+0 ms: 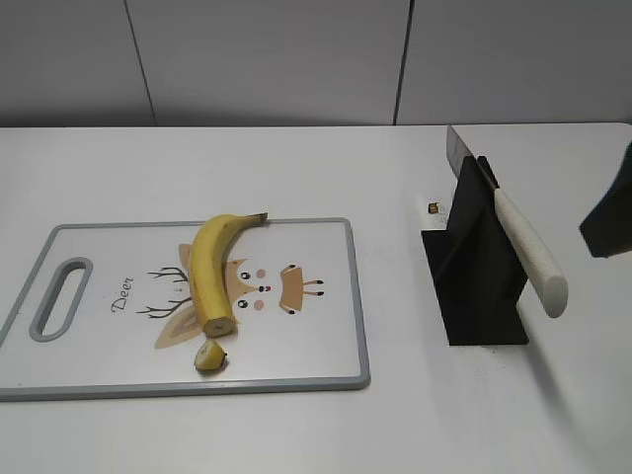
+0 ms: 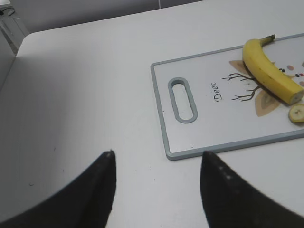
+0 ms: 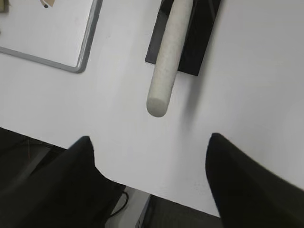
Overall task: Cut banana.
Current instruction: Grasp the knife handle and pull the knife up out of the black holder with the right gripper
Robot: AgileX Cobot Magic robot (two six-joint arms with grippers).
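Two end effectors open and empty, knife parked.
I see the white-handled knife [image 3: 164,61] just ahead of my right end effector [image 3: 152,161], handle toward it; the long yellow banana [image 1: 212,272] lies far left.

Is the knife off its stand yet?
No, in the exterior view the knife rests in the black stand, handle sticking out, and the right tool is open, holding nothing.

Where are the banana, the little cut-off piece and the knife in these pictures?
banana [image 1: 209,269]: exterior view, middle of its yellow body.
cut-off piece [image 1: 209,355]: exterior view, the small stub's centre, on the board near the cut face.
knife [image 1: 528,252]: exterior view, middle of its white handle, resting in the black stand.
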